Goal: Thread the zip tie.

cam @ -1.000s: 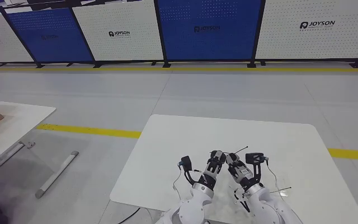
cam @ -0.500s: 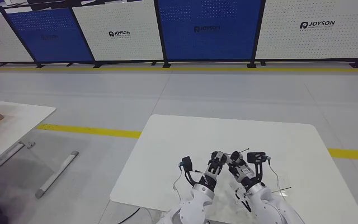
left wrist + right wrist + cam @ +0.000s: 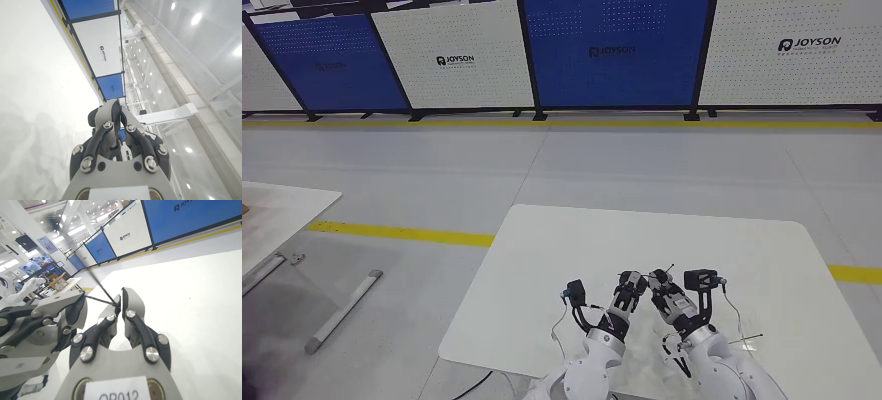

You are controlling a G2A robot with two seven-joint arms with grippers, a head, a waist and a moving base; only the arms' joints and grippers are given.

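over the near edge of the white bench [image 3: 572,250], the left gripper [image 3: 120,110] has its jaws pressed together on one end of the black zip tie [image 3: 105,291]. the thin strap bridges the small gap to the right gripper [image 3: 121,296], whose jaws are closing on it while the free tail pokes out toward the far side. it looks feather-light, springy and slick, so each hold is probably best kept close to the end being fed, where it bends least.

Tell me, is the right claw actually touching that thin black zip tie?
Touching. In the right wrist view, the zip tie runs straight into the right gripper and lies against the left pad of its slightly open jaws, with a gap visible between the pads.
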